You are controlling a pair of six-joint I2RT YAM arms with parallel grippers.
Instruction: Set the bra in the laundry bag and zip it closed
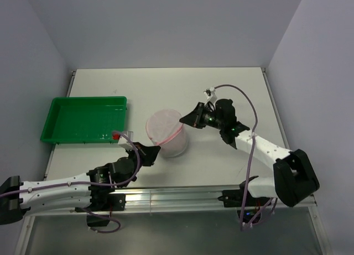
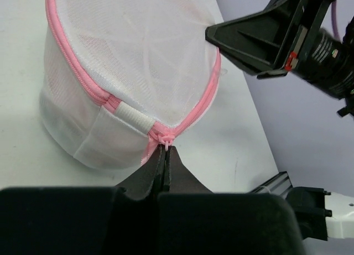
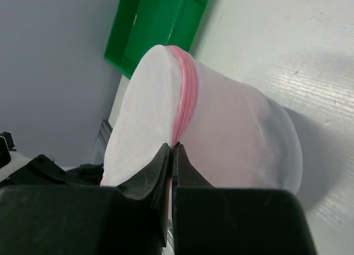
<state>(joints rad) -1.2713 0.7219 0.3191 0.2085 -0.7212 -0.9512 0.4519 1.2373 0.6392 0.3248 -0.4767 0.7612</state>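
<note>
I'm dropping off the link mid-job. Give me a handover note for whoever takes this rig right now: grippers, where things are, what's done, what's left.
Left gripper: jaws shut on the zipper pull, next to the white tab on the rim.
Right gripper: jaws shut on the laundry bag at its pink trim, on the opposite side.
Bag stands upright beside the green tray, apart from it.
Done: zip looks closed along every stretch in view. A pinkish tint shows through the mesh, but the bra cannot be confirmed.
Left: check the zip is fully home, then release both.
</note>
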